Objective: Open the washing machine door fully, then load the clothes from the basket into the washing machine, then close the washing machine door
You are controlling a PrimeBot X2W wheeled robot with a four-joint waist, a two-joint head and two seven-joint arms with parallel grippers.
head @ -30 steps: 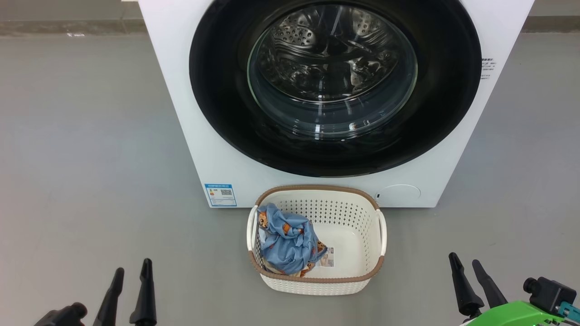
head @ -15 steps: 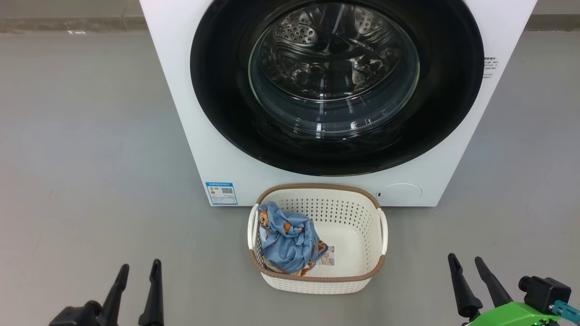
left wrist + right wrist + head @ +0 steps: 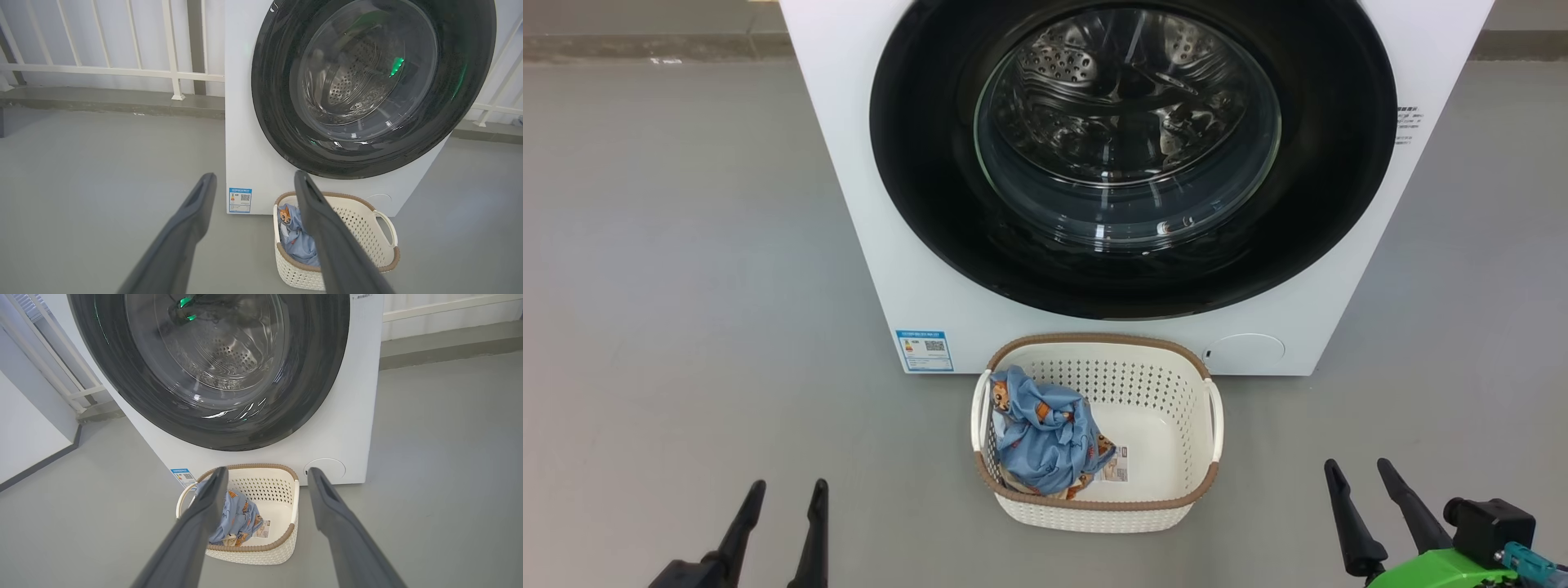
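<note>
The white washing machine [image 3: 866,245] stands ahead with its glossy black round door [image 3: 915,163] shut flat against the front; the steel drum shows through the glass window [image 3: 1127,131]. On the floor just before it sits the cream basket [image 3: 1168,510] with a brown rim. Light blue printed clothes [image 3: 1041,441] lie bunched in its left half. My left gripper [image 3: 787,490] is open at the lower left, well short of the basket. My right gripper [image 3: 1358,469] is open at the lower right. Nothing is between either pair of fingers.
Bare grey floor [image 3: 686,286] spreads on both sides of the machine. A white railing [image 3: 122,71] and a low kerb [image 3: 102,102] run behind it. A blue energy sticker [image 3: 924,349] and a round service flap [image 3: 1245,347] mark the machine's lower front.
My left gripper has drifted right in the head view. The right gripper has shifted slightly. The basket, clothes and door are as before.
</note>
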